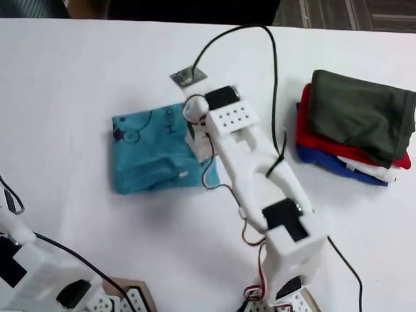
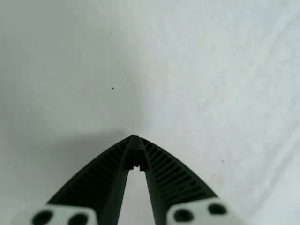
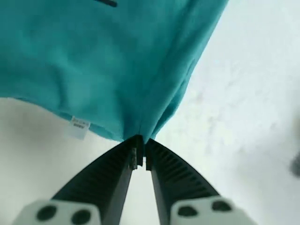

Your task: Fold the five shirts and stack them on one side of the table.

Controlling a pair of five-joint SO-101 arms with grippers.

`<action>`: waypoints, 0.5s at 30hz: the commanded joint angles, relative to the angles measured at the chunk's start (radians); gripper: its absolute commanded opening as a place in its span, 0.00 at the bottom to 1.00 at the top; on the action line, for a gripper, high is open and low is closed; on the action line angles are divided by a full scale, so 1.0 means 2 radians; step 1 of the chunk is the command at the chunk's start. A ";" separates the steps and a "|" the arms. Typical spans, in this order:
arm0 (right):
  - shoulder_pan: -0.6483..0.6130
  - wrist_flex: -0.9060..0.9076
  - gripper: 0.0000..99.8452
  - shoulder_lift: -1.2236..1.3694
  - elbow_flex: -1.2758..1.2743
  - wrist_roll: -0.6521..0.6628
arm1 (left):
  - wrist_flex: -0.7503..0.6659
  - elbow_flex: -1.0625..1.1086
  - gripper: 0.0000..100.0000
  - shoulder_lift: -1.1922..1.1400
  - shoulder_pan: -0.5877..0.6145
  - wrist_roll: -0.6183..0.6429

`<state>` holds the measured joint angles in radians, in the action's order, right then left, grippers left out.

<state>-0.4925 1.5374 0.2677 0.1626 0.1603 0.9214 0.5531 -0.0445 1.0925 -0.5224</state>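
Observation:
A teal shirt [image 1: 156, 153] lies folded into a rough rectangle at the middle of the white table [image 1: 78, 84]. My right gripper [image 3: 139, 143] is at the shirt's right edge, shut on a pinched fold of the teal shirt [image 3: 108, 61]; in the high view this gripper [image 1: 197, 138] sits under its white wrist. A stack of folded shirts [image 1: 354, 127] rests at the right side, olive green on top, then red, white and blue. My left gripper [image 2: 134, 140] is shut with nothing in it, over bare table near the front left corner.
A small grey square camera board sits on the right arm's wrist. A black cable [image 1: 273, 71] loops from the right arm across the table's back. The left arm's base [image 1: 39, 273] stands at the front left.

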 commanded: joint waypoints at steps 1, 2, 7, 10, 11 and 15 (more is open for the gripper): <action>-0.009 0.004 0.02 -0.066 -0.029 0.003 | -0.007 -0.006 0.03 0.025 -0.005 0.002; -0.009 0.002 0.02 -0.075 -0.043 0.003 | -0.007 -0.006 0.03 0.025 -0.005 0.002; -0.004 -0.037 0.02 -0.090 -0.114 0.007 | -0.007 -0.006 0.03 0.025 -0.005 0.002; -0.007 -0.079 0.02 -0.090 -0.152 0.008 | -0.007 -0.006 0.03 0.025 -0.005 0.002; -0.005 -0.094 0.02 -0.090 -0.163 0.008 | -0.007 -0.006 0.03 0.025 -0.005 0.002; -0.005 -0.130 0.02 -0.089 -0.199 0.008 | -0.007 -0.006 0.03 0.026 -0.003 0.002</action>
<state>-0.5033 1.3195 0.1511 -0.2087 0.1680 0.9214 0.5531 -0.0445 1.0925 -0.5224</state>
